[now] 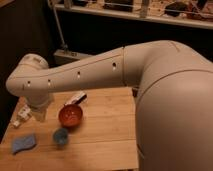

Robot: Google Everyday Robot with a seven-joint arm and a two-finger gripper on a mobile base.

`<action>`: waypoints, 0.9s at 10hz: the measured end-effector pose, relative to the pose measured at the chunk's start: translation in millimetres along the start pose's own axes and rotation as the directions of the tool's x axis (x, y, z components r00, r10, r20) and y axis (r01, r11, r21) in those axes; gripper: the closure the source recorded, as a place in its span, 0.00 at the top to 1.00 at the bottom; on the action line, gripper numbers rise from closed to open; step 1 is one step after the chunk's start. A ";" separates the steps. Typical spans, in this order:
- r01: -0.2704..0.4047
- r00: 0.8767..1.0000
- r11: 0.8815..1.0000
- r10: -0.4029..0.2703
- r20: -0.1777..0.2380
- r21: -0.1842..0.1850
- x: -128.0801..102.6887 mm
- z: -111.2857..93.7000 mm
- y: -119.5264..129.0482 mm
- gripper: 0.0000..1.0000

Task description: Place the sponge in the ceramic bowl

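The light-blue sponge lies flat near the front left corner of the wooden table. The red-orange ceramic bowl stands in the middle-left of the table, with nothing visible inside it. My arm reaches across from the right, its wrist over the table's left side. The gripper hangs below the wrist, left of the bowl and above and behind the sponge, not touching it.
A small round blue cup stands just in front of the bowl. A white packet lies behind the bowl. A small white object sits at the left edge. A dark shelf unit stands behind the table.
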 end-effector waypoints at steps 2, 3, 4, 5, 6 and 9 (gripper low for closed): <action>-0.003 1.000 1.000 0.003 0.010 0.003 0.7 0.0 -1.6 0.65; 0.001 0.999 1.000 -0.001 0.046 0.008 -3.2 1.9 -4.0 0.65; 0.014 0.996 1.000 -0.015 0.086 0.009 -8.8 5.0 -5.2 0.65; 0.039 0.989 0.999 -0.040 0.142 0.007 -18.6 8.9 -4.8 0.65; 0.081 0.973 0.997 -0.079 0.216 0.000 -32.8 16.2 -1.5 0.65; 0.227 0.905 0.974 -0.206 0.373 -0.012 -63.4 36.2 16.4 0.65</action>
